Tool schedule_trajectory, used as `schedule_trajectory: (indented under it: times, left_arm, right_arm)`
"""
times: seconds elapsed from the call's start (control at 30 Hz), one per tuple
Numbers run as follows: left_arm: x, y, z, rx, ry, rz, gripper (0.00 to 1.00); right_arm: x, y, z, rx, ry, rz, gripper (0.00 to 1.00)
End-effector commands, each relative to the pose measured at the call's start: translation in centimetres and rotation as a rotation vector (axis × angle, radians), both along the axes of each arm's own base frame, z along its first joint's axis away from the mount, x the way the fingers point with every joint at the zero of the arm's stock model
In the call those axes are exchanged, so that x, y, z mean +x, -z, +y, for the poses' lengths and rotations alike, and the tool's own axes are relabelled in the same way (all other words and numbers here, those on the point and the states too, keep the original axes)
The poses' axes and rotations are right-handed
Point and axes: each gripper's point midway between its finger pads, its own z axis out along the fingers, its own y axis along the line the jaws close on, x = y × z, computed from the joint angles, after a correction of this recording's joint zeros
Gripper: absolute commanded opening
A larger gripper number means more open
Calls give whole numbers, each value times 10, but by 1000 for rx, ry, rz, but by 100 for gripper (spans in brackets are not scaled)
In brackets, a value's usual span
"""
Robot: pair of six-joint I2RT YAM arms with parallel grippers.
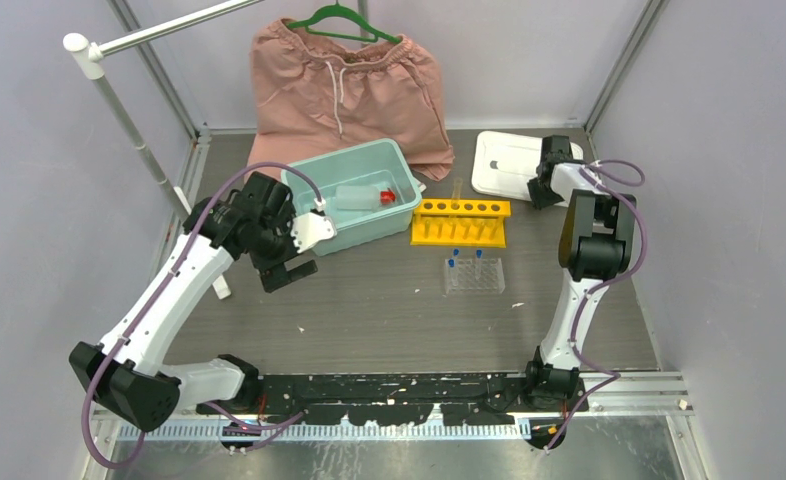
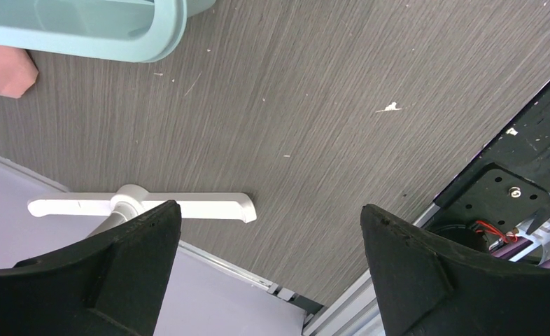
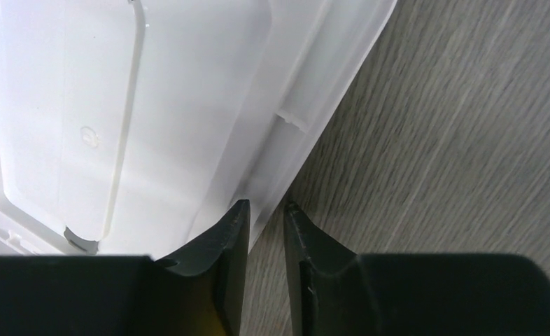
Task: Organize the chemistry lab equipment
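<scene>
The coming move turns on the flat white plastic lid [image 3: 153, 105]. In the right wrist view it fills the upper left, and its rim runs from the bottom centre up to the upper right, passing between the fingers of the right gripper [image 3: 265, 206]. That gripper's jaws stand narrow, one finger over the lid and one over the grey table [image 3: 468, 175]. Whether they already pinch the rim cannot be told. In the overhead view the lid lies at upper right with its long side roughly left to right, and the right arm is plainly the nearer one. The left gripper [image 2: 271, 210] hangs spread wide and empty over bare table, just below the teal plastic bin [image 1: 369, 232]. The white red-nozzled squeeze bottle [image 1: 364, 195] lies inside that bin. The yellow tube rack [image 1: 459, 225] stands at centre, between bin and lid. The clear tube rack [image 1: 474, 277], holding small blue-capped tubes [image 1: 477, 255], sits just below it.
</scene>
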Motion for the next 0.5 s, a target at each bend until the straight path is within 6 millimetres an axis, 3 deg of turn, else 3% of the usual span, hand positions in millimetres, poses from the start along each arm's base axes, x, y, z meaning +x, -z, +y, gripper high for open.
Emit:
schedule_trajectory:
  times: [0.0, 0.27, 0.37, 0.47]
  left_arm:
    - [0, -11, 4, 7, 12, -38, 100]
    - [2, -13, 8, 27, 24, -59, 100]
    - [2, -14, 8, 29, 33, -62, 100]
    - [2, -15, 8, 32, 41, -65, 100]
  right_arm:
    - [1, -18, -2, -26, 17, -50, 28]
    - [1, -1, 5, 6, 8, -36, 12]
    - [5, -6, 6, 14, 5, -62, 3]
    - [13, -26, 6, 16, 19, -142, 1]
